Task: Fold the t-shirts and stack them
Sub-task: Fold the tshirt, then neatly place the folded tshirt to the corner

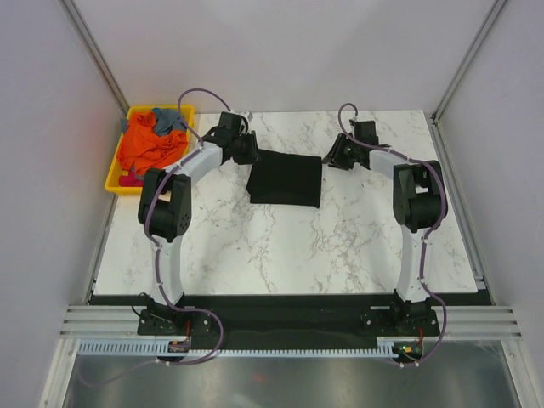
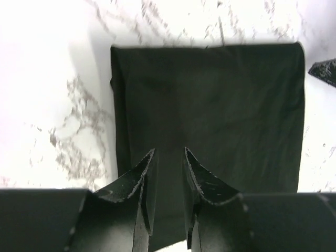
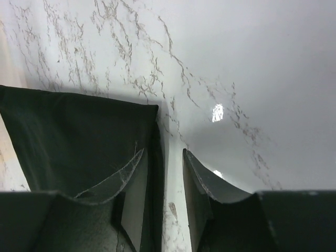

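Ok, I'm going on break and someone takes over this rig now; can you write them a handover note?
Left claw: parted over the left edge of the plain black cloth t-shirt; grip unclear.
Right claw: open at its right edge.
Done: that shirt lies folded on the white marble table.
To do: the crumpled bright orange cloth t-shirt and grey-blue one in the yellow plastic tray, to fold and stack.

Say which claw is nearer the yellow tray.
Left. The left claw is at the black shirt's left edge, toward the tray; the right claw is at its right edge.
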Tool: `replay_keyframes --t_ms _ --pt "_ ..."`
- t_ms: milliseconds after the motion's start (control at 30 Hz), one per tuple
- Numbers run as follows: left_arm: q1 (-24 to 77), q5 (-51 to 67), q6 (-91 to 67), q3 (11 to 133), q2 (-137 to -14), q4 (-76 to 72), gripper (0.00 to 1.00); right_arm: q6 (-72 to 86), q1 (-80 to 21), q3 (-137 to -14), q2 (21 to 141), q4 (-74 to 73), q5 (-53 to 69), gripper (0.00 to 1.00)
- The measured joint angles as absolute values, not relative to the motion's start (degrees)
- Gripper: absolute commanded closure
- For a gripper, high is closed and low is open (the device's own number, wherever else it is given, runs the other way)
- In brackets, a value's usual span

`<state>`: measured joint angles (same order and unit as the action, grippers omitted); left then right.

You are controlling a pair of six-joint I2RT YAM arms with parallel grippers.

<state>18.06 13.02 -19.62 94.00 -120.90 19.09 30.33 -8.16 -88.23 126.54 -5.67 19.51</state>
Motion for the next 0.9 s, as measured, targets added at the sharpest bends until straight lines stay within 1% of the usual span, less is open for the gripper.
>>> replay_keyframes --t_ms 233,467,667,900 --pt "17.41 13.98 -19.22 102.30 -127.57 18.83 0.70 30.26 -8.08 -84.51 119.87 -7.73 22.85 0.62" --pt "14.70 16.91 -19.33 109.91 -136.90 18.76 0.69 30.22 -11.57 -77.91 113.84 -6.50 26.15 0.64" --pt "13.74 20.78 -19.66 110.74 -138.19 18.35 0.67 30.48 -15.35 -72.62 113.32 -5.15 29.19 0.66" --pt "13.96 24.38 -19.66 109.95 -137.95 18.33 0.65 30.70 -18.04 -71.18 113.32 -2.48 31.00 0.68"
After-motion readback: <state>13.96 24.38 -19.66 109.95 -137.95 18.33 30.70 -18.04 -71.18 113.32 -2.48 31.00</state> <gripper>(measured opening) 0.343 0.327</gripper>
